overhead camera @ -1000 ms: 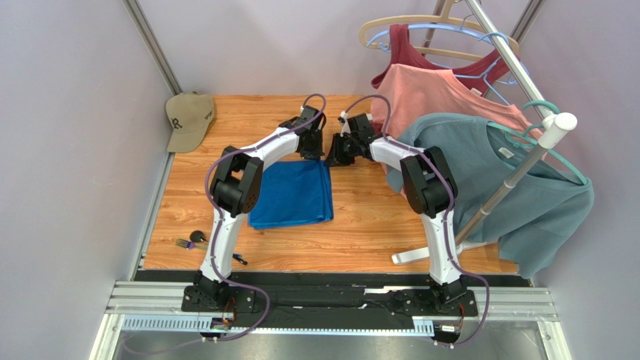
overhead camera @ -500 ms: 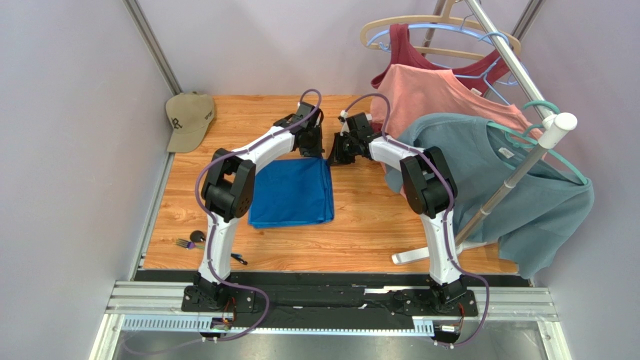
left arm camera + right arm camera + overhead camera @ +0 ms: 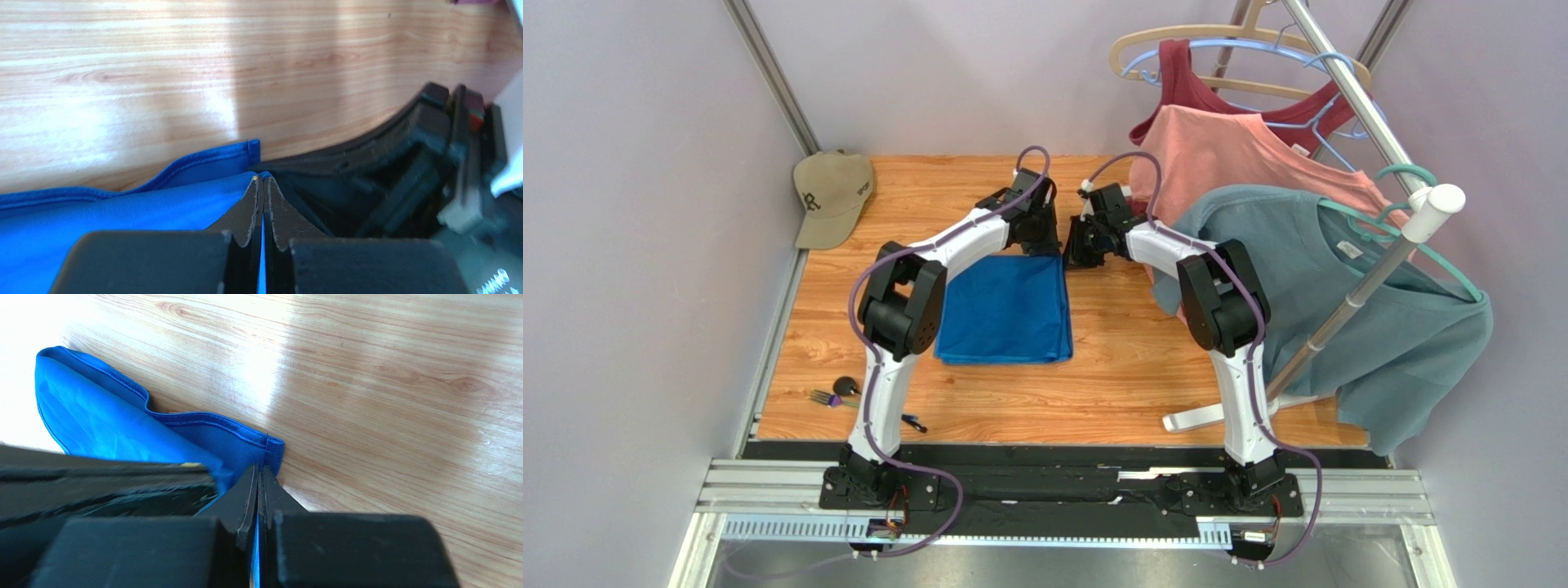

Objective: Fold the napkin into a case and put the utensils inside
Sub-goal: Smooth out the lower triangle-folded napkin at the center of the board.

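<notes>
The royal-blue napkin (image 3: 1004, 312) lies folded on the wooden table (image 3: 1112, 368), left of centre. My left gripper (image 3: 1048, 241) and my right gripper (image 3: 1075, 249) meet at its far right corner, almost touching each other. In the left wrist view my left gripper (image 3: 263, 184) is shut on the napkin's (image 3: 123, 211) edge, with blue cloth between the pads. In the right wrist view my right gripper (image 3: 259, 478) is shut on the napkin's (image 3: 110, 425) hemmed corner. The utensils (image 3: 844, 395) lie at the table's near left edge.
A tan cap (image 3: 832, 196) sits at the far left corner. A clothes rack (image 3: 1369, 147) with a maroon top, a pink shirt and a teal-grey T-shirt (image 3: 1357, 306) stands on the right, its white foot (image 3: 1192, 420) on the table.
My left gripper has moved right, closer to my right gripper. The napkin's far edge has shifted slightly right with it. The right arm has barely moved.
</notes>
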### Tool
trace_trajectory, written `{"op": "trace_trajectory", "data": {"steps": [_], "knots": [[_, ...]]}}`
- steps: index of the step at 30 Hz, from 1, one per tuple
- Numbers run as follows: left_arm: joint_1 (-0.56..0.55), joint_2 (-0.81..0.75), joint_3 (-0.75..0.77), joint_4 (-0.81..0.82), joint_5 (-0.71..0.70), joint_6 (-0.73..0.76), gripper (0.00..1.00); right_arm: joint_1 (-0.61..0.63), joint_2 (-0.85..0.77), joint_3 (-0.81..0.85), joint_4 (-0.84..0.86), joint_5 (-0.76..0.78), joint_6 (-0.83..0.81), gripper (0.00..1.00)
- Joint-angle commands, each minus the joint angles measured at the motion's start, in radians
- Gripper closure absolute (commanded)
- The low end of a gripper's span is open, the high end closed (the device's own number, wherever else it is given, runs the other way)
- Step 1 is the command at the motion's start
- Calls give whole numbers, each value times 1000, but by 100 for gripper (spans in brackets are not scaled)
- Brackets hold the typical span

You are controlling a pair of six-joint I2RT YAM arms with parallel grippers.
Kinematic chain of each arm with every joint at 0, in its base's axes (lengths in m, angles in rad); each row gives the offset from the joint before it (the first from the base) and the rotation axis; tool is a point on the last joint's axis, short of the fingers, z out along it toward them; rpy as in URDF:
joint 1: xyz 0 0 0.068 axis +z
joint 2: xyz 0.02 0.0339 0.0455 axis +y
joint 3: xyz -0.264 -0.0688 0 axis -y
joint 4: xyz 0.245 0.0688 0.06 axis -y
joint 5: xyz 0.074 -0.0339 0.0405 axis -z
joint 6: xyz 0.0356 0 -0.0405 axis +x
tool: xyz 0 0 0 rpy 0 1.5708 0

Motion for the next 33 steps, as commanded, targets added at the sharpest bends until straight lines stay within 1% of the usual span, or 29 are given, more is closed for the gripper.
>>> {"op": "trace_trajectory", "data": {"steps": [1,4,7,9,10,12,13,15,16,18,19,20,21,23,24,25,26,27,28,29,31,32,33], "knots": [[-10,58,85,35,15,-43,100,-7,-21,-7,-28,39,13,100],[-10,97,110,9,21,-45,100,-13,-37,-7,-28,39,20,100],[-10,100,96,39,15,-46,100,-19,-53,-1,-39,28,27,99],[-10,95,93,44,8,-37,90,-22,-72,16,-62,34,18,94],[-10,83,90,48,11,-32,79,-21,-79,24,-91,45,1,89],[-10,42,83,47,23,-22,66,-24,-99,41,-126,74,-14,85],[-10,22,75,45,26,-15,53,-24,-127,44,-164,83,-22,82],[-11,-53,44,36,32,-5,47,-24,-155,36,-203,109,-31,79],[-11,-82,30,27,29,0,43,-24,-187,29,-232,112,-33,75],[-14,-171,-32,9,29,18,43,-24,-228,-34,-235,108,-34,70],[-19,-203,-64,3,31,23,43,-24,-248,-59,-225,102,-37,64],[-27,-234,-100,1,41,29,43,-22,-291,-91,-217,83,-39,63],[-33,-294,-178,-2,49,38,44,-24,-305,-115,-212,77,-33,61],[-76,-351,-262,-5,50,47,51,-24,-354,-200,-186,24,-25,61],[-90,-400,-345,-7,47,52,56,-19,-374,-238,-166,2,-10,61],[-108,-423,-385,-7,43,51,59,-19,-395,-330,-109,-13,0,61],[-146,-446,-425,-2,18,47,59,-19,-412,-367,-82,-45,15,62],[-169,-482,-494,2,5,37,57,-17,-443,-411,-53,-69,39,63],[-191,-495,-520,9,-12,31,52,-17,-452,-476,13,-95,53,66],[-238,-506,-542,12,-52,25,49,-17,-463,-507,41,-128,62,68],[-280,-515,-576,19,-77,18,46,-4,-487,-547,96,-142,72,70],[-303,-512,-579,19,-130,20,46,-1,-492,-580,110,-151,78,71],[-332,-498,-579,18,-150,23,46,4,-494,-594,128,-162,87,73]]}}
